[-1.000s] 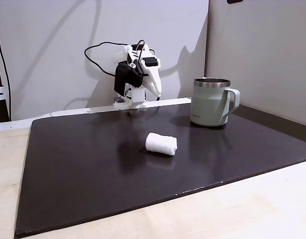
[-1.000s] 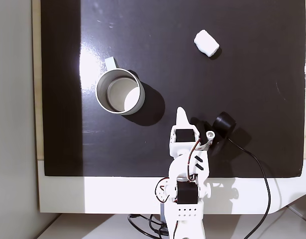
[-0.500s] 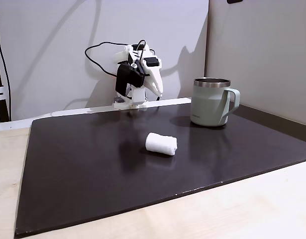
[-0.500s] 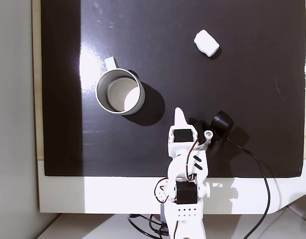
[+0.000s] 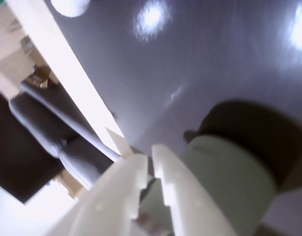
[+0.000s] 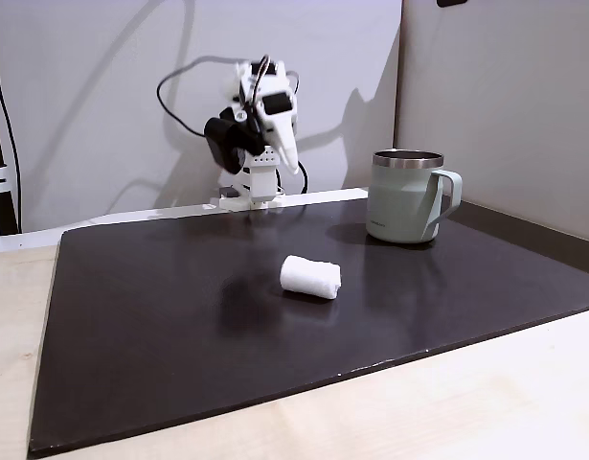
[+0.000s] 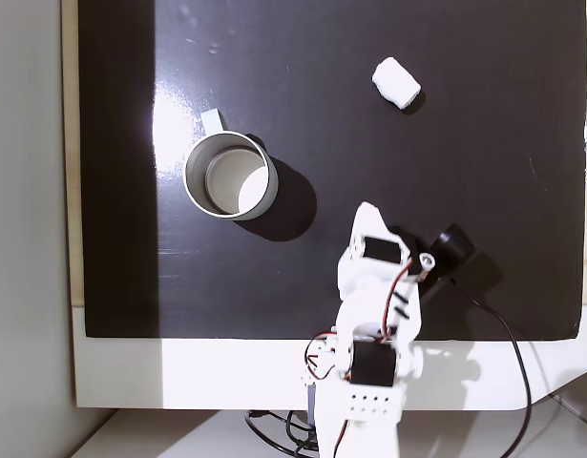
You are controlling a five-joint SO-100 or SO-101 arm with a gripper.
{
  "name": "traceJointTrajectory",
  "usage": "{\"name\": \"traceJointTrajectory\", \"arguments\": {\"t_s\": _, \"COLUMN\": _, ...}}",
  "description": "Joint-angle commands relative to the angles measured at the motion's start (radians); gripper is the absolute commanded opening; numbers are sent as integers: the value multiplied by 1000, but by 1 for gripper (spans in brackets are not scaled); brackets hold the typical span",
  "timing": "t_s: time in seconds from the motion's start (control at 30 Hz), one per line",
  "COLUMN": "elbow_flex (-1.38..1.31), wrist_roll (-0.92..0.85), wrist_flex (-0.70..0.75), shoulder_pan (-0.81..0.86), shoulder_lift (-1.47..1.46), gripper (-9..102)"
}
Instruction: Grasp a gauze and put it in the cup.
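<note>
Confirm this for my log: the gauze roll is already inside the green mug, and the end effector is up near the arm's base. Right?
Not quite. The gauze lies on the dark mat, apart from the mug, as a fixed view shows. The end effector is indeed near the base.

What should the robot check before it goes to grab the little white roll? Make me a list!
1. Roll lying free on the dark mat: ok. The gauze has nothing touching it.
2. Gripper empty: ok, nothing between the fingers.
3. Fingers wide enough for the roll: not ok, the wrist view shows them nearly together.
4. Path to the roll clear: ok, the cup stands off to the left in the top-down fixed view.
5. Cup upright and open: ok.
6. Cup empty inside: cannot tell for sure.
</note>
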Motion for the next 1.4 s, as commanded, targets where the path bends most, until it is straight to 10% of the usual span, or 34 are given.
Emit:
{"name": "traceJointTrajectory", "arguments": {"t_s": 0.0, "elbow_flex": -311, "wrist_roll": 92, "wrist_flex": 31, "shoulder_pan": 14, "shoulder_lift": -284, "gripper": 0}}
{"name": "traceJointTrajectory", "arguments": {"t_s": 1.37, "elbow_flex": -2390, "wrist_roll": 390, "wrist_flex": 776, "shoulder_pan": 66, "shoulder_lift": -2114, "gripper": 32}}
